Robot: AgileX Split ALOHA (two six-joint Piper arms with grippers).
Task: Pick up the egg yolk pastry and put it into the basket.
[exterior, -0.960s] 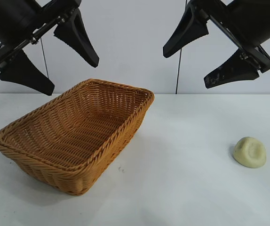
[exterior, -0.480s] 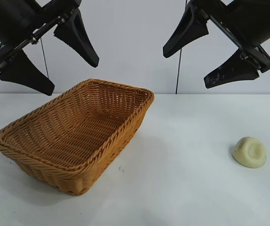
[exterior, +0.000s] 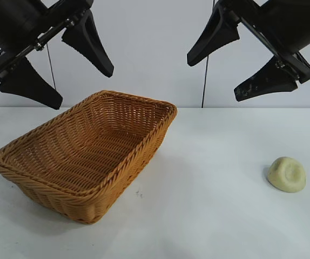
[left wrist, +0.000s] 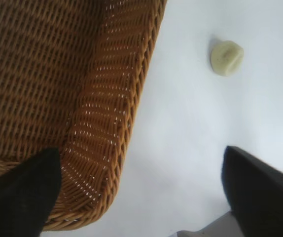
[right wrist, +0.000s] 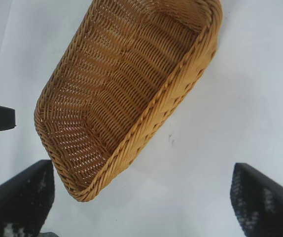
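Note:
The egg yolk pastry, a small pale yellow dome with a dimpled top, lies on the white table at the right; the left wrist view shows the pastry far off. The orange-brown wicker basket stands empty at the left, its rim also in the left wrist view and its wall in the right wrist view. My left gripper hangs open high above the basket. My right gripper hangs open high above the table, up and left of the pastry. Both hold nothing.
The white table stretches bare between basket and pastry. A plain wall stands behind, with thin cables hanging down it.

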